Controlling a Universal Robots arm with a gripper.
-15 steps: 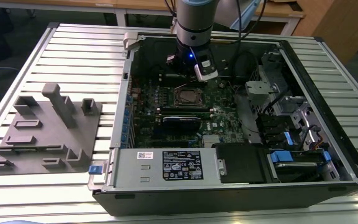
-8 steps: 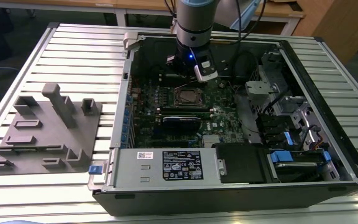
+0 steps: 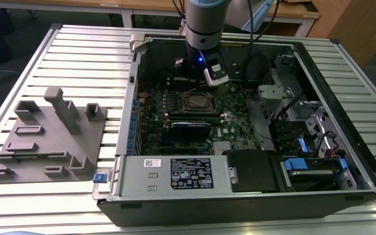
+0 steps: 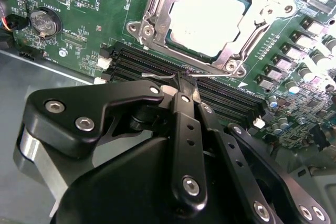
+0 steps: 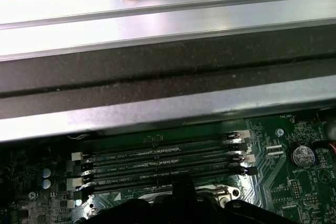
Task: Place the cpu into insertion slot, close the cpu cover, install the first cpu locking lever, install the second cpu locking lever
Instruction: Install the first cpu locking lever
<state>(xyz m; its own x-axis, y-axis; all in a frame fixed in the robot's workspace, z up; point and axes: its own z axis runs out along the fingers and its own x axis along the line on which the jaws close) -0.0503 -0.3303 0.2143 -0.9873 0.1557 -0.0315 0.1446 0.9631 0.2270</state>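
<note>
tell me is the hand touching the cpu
Apart. In the second wrist view the hand ends over the memory slots, and the frame of the cpu cover lies between its tips and the cpu.

With the computer case [image 3: 240,211] open overhead, the insertion slot [image 3: 198,102] is reachable from above, but memory slots [image 5: 163,157] crowd it closely, the case wall [image 5: 157,77] rises beyond them, and cables [image 3: 258,66] hang towards the exterior view's right.

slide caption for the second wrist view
Black gripper pinches a thin silver wire lever beside the silver-grey square cpu under its silvery frame cover.
</note>
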